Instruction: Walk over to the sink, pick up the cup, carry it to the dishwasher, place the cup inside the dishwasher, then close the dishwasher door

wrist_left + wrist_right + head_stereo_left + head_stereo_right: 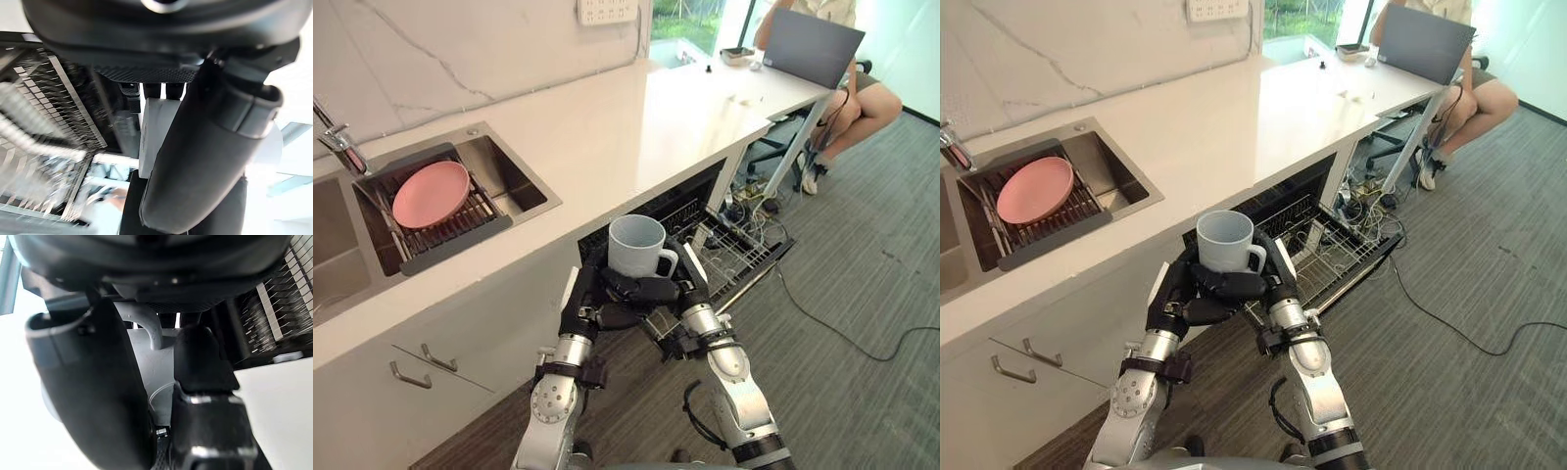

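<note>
A pale grey-blue cup (636,245) with a handle stands upright, held between both hands in front of the counter edge, above the open dishwasher (705,211). My left hand (590,302) wraps its fingers round the cup's base from the left. From the other side, my right hand (693,299) curls up by the handle. In the left wrist view the cup (157,128) shows pale past the thumb (205,161). The cup's handle (149,328) appears between the thumb and fingers in the right wrist view. The dishwasher's wire rack (736,250) is pulled out over the lowered door.
The sink (514,181) at the left holds a pink plate (431,193) on a dark drainer, with a tap (337,142) behind. The white counter (626,117) runs to the right, where a person (862,93) sits behind a laptop (808,44). Cables (842,328) lie on the carpet.
</note>
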